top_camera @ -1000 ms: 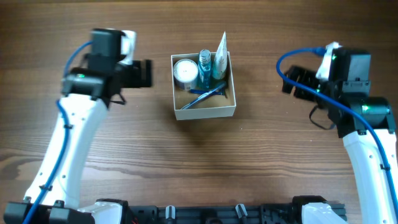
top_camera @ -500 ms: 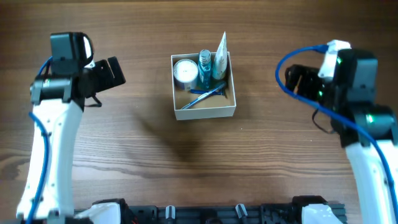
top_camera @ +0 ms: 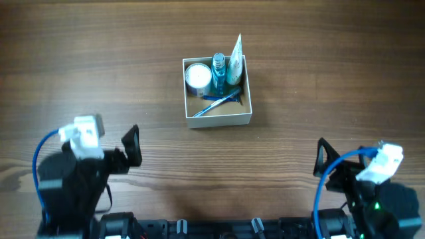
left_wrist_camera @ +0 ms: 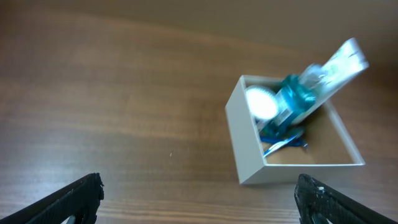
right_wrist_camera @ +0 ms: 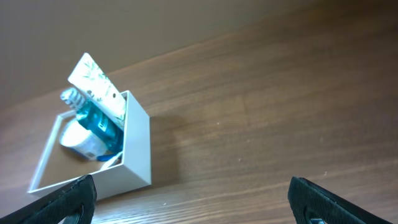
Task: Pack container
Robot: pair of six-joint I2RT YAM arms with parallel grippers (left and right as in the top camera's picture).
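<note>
While both arms sit folded at the near edge of the wooden table [top_camera: 99, 66], the left gripper [top_camera: 131, 142] and the right gripper [top_camera: 323, 154] point toward the far side, each with jaws spread wide and holding nothing (in either wrist view the fingertips stand at opposite edges of the frame). The container [top_camera: 219, 120] rests at mid-table, far of both grippers and between them: far-right of the left gripper, far-left of the right one, the left seeming slightly nearer. Being square, it offers no long axis; its walls run roughly parallel to the table edges. Inside, a white tube [top_camera: 236, 53] leans upright in the far right corner, a white-lidded jar [top_camera: 197, 76] fills the far left, a blue bottle [top_camera: 219, 70] stands between them, and a blue razor-like tool [top_camera: 219, 101] lies diagonally across the near half.
</note>
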